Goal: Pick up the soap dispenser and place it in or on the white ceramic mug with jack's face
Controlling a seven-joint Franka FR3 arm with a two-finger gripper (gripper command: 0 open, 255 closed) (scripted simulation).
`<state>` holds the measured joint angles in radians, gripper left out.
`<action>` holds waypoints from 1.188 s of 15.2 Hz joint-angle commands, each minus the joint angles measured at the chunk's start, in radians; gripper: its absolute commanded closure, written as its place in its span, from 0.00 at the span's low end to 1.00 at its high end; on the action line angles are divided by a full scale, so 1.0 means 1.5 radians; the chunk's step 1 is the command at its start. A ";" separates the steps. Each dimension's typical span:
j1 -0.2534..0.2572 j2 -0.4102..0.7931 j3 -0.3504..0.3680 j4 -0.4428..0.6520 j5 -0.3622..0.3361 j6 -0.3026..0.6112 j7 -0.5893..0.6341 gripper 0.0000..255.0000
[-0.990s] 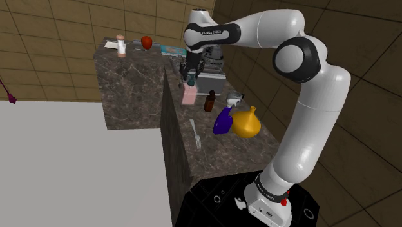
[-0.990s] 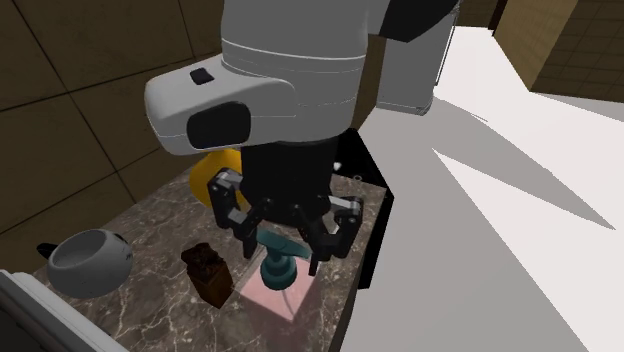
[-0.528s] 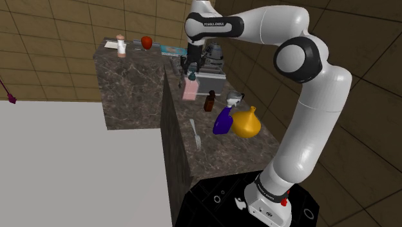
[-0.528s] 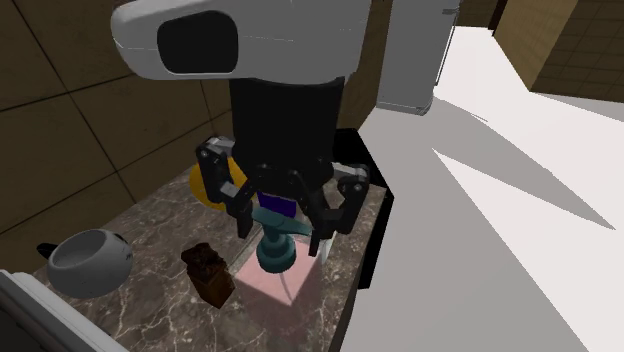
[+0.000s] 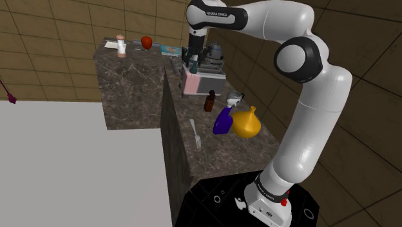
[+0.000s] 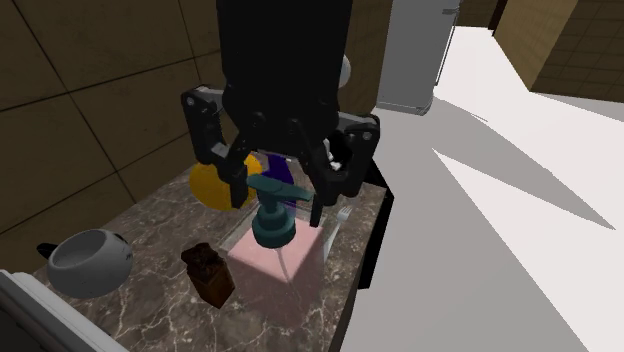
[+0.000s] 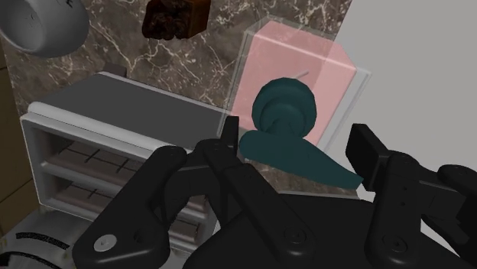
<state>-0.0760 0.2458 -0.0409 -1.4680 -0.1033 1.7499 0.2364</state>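
Second exterior view, L to R: grey mug [image 6: 90,262] on the marble counter [image 6: 160,305], brown bottle [image 6: 208,273] near it, then the soap dispenser [image 6: 285,262] – pink body, teal pump – held up off the counter nr its edge. The gripper [image 6: 280,195] is spread wide on the pump head, fingers either side – bottle sits btw mug and dispenser. Yellow vase [image 6: 208,185] behind.

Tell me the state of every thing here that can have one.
Black two-finger claw, spread wide on the dispenser's pump.
Pink clear square soap dispenser with teal pump, upright, held above the marbled counter.
Grey round mug, resting on the counter, not held.
Small brown bottle, upright on the counter.
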 commanded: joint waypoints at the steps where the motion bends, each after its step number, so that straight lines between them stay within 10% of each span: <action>1: -0.001 0.002 -0.001 0.021 0.001 -0.019 -0.003 1.00; 18: -0.117 -0.034 -0.072 0.051 0.023 -0.066 -0.196 1.00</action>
<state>-0.2388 0.2028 -0.1401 -1.3838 -0.0707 1.6489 -0.0352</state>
